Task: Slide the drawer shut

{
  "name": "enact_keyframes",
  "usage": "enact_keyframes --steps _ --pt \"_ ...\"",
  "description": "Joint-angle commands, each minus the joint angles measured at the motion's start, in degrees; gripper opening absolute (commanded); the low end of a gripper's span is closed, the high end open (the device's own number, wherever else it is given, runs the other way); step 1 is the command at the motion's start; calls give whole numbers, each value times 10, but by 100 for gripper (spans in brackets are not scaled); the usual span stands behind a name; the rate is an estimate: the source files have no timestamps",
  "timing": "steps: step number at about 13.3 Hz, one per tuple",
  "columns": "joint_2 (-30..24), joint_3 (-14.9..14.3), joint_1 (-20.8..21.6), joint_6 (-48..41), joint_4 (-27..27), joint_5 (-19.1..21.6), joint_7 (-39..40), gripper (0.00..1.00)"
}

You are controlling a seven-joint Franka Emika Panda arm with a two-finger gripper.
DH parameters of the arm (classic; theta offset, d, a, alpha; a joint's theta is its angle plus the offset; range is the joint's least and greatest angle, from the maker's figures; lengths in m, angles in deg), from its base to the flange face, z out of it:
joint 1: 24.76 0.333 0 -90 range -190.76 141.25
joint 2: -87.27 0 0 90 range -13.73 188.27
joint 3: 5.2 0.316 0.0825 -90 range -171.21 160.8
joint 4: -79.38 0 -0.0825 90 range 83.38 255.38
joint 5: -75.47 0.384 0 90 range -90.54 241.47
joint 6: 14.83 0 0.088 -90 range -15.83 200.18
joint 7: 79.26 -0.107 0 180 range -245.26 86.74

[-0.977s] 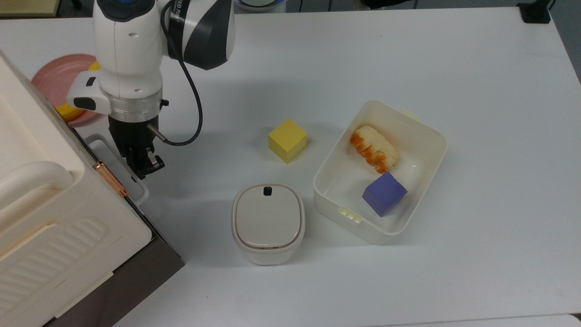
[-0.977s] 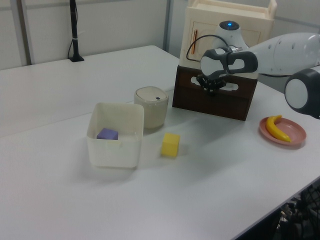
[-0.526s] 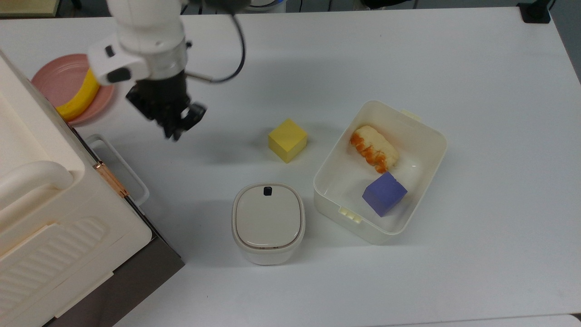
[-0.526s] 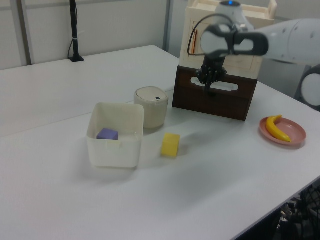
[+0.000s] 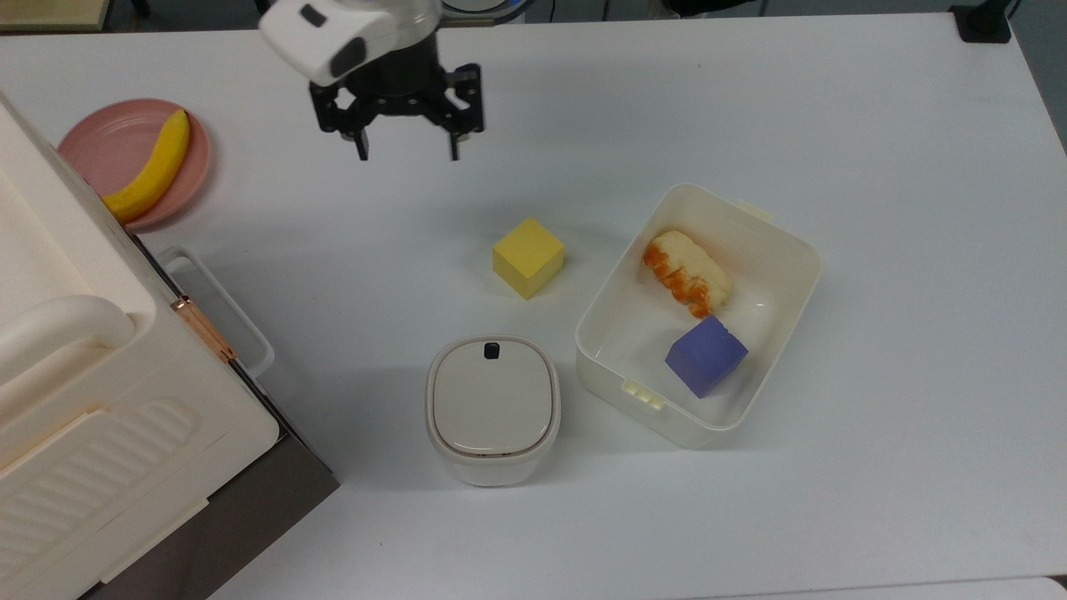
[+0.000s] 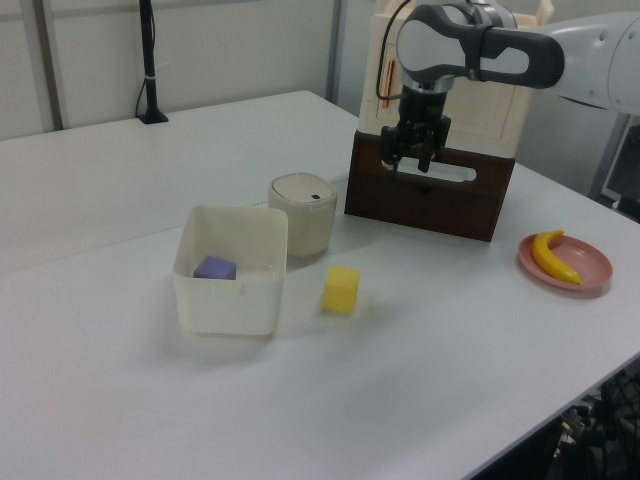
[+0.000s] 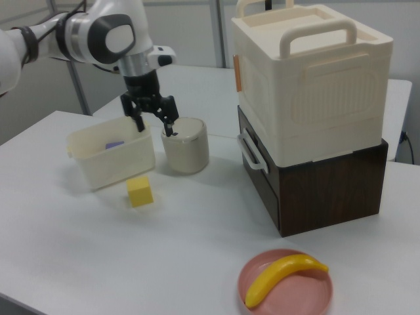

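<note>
The dark brown drawer [image 7: 328, 190] sits under the cream cabinet [image 7: 308, 79], its front about level with the cabinet's face. Its white loop handle [image 5: 225, 308] sticks out toward the table. In the left view the drawer [image 6: 430, 205] shows its brown front with the handle [image 6: 445, 175] across it. My gripper [image 5: 408, 150] hangs open and empty above the table, well away from the handle toward the top view's upper right. In the left view the gripper [image 6: 412, 162] appears in front of the drawer. In the right view the gripper [image 7: 155, 126] appears in front of the gap between the open container and the lidded canister.
A pink plate [image 5: 100, 142] with a banana [image 5: 154, 167] lies beside the cabinet. A yellow cube [image 5: 528, 257], a white lidded canister [image 5: 492, 408] and a white open container [image 5: 783, 250] holding a purple cube [image 5: 705, 355] and an orange-crusted food piece [image 5: 686, 272] stand mid-table.
My gripper left the drawer handle, rose and travelled toward the top view's upper right, turning as it went. Its fingers spread open. The drawer has not visibly shifted.
</note>
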Motion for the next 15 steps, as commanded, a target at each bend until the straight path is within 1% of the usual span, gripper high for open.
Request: enact_keyframes --steps 1,4,6,15 --pt "-8 -11 17 -17 12 -10 13 100" --pt "-10 -11 20 -40 1 -9 -6 100" --pt "-10 -11 19 -39 0 -10 -22 100" --pt "-10 -11 22 -39 1 -11 -23 100"
